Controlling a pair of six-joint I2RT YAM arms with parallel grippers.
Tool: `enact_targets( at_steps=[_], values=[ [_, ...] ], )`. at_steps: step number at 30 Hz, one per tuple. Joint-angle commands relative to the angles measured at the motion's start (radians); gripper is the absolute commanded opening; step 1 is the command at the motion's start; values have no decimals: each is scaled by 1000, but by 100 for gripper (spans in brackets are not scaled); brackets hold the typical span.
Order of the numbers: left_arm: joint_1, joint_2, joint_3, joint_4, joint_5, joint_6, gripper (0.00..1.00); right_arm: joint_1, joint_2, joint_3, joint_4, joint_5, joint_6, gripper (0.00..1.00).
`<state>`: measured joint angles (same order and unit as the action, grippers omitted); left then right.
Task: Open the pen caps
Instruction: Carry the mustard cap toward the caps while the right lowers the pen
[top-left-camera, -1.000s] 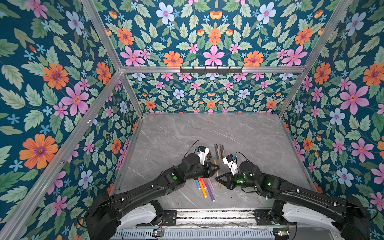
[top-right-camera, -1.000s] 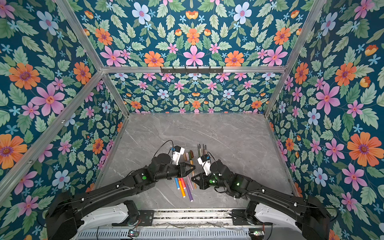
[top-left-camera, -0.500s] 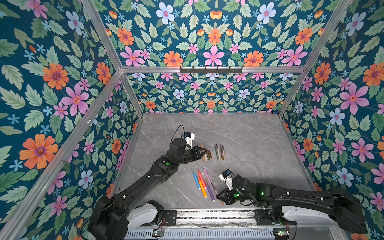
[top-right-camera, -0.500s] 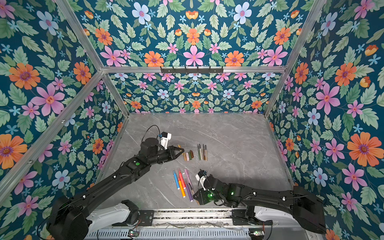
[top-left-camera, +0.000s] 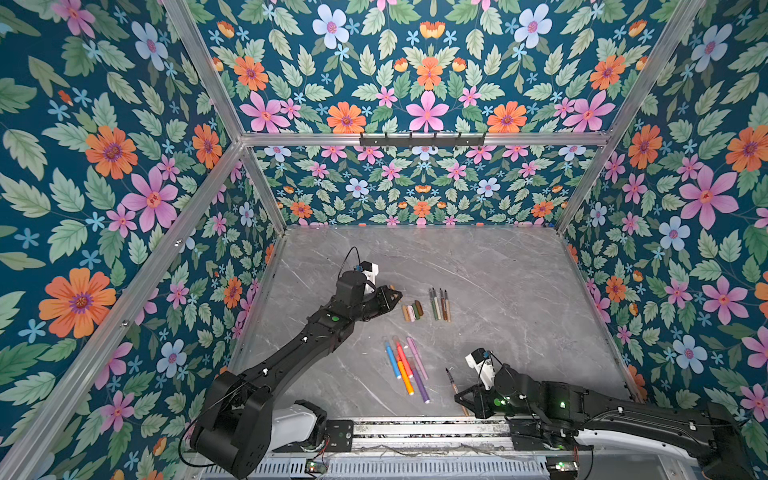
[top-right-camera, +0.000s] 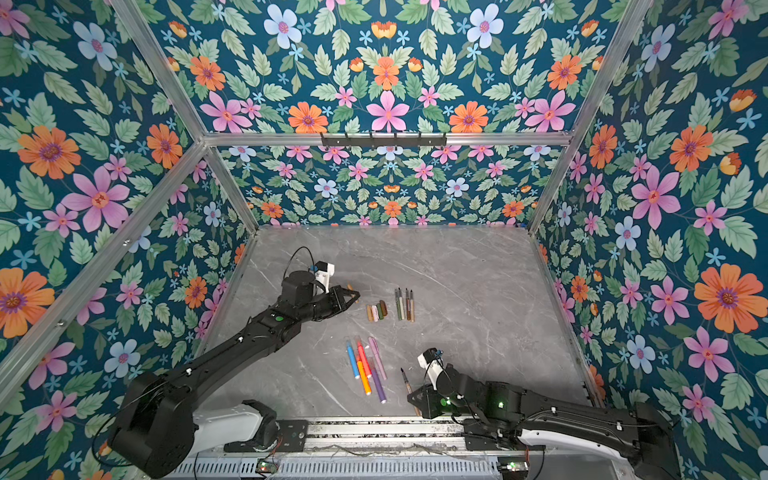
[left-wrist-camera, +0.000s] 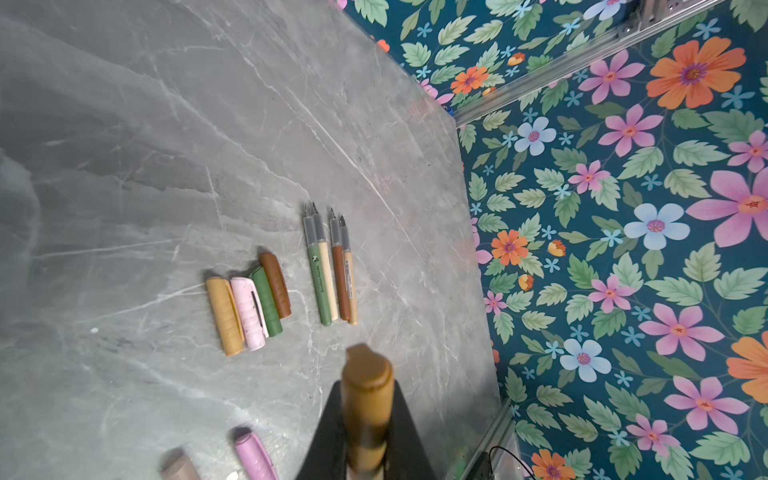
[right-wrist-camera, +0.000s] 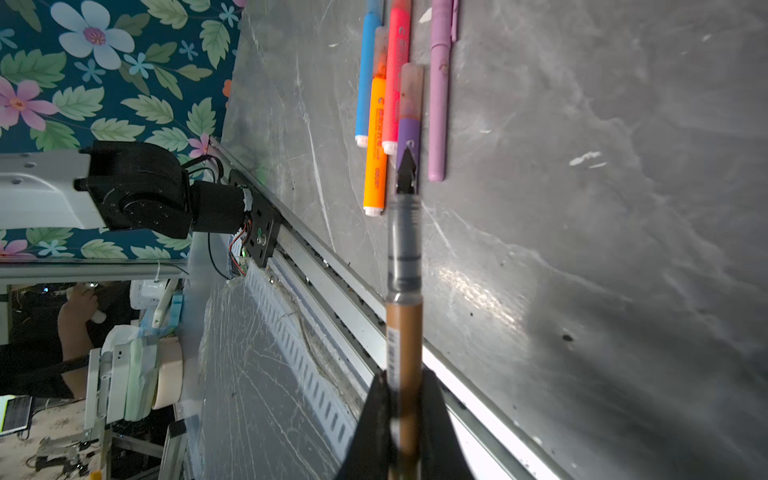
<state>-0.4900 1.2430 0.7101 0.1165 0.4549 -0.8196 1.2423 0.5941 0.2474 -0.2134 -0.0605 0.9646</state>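
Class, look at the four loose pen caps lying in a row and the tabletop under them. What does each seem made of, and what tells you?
Pen caps: probably matte plastic; flat tan, pink, green and brown colour, moulded clips, little shine. Tabletop: polished grey marble or a marble-print laminate; white veins and soft glare show, but not which.
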Motion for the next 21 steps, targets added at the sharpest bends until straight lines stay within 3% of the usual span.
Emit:
enact_targets(
  at_steps=[1, 14, 21],
  values=[
    [5, -1, -18, 46, 14, 14, 0, 1, -56, -1, -112, 75, 11, 0],
    [8, 175, -32, -74, -61, 189, 0, 1, -151, 16, -355, 242, 13, 0],
    [9, 322, 86, -157, -84, 298, 1, 1, -215, -18, -384, 274, 32, 0]
  ],
)
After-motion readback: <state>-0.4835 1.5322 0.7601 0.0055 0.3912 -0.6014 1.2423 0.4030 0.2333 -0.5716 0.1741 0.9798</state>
